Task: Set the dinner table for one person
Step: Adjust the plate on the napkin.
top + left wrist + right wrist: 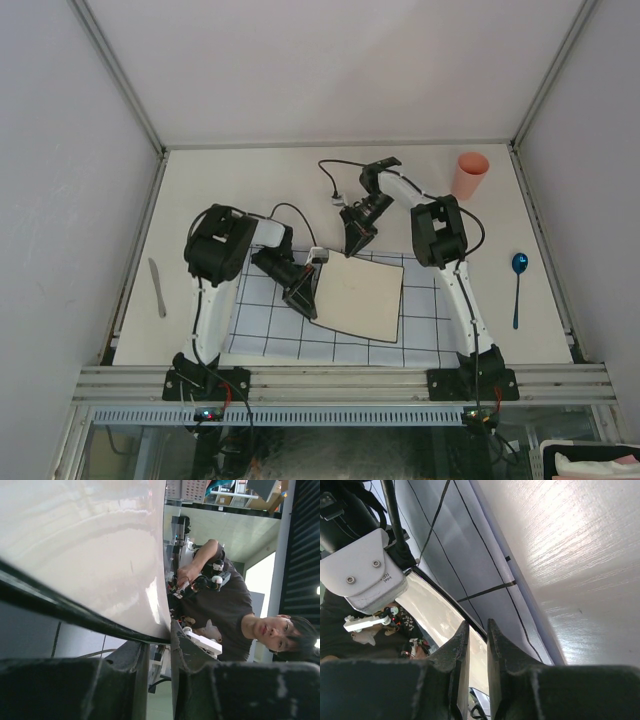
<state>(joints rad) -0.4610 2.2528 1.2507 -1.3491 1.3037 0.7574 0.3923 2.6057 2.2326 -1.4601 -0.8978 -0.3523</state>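
Off-white counter (260, 180), grey rails, and at its near middle, over the grid cloth (300, 345), the square plate (362, 295), seemingly tipped up on its left. Left fingers (303, 297) pinch the left rim; right fingers (357, 240) look clamped on the far corner. Glossy, stiff, likely breakable, and that thin rim looks slippery, so a deep bite on two separate edges seems safest. Cup (471, 175) stands far right, spoon (518, 285) right, knife (157, 287) left.

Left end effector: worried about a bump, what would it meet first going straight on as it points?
The cream plate: its rim sits right at the left end effector's tips, likely touching; depth is unclear.
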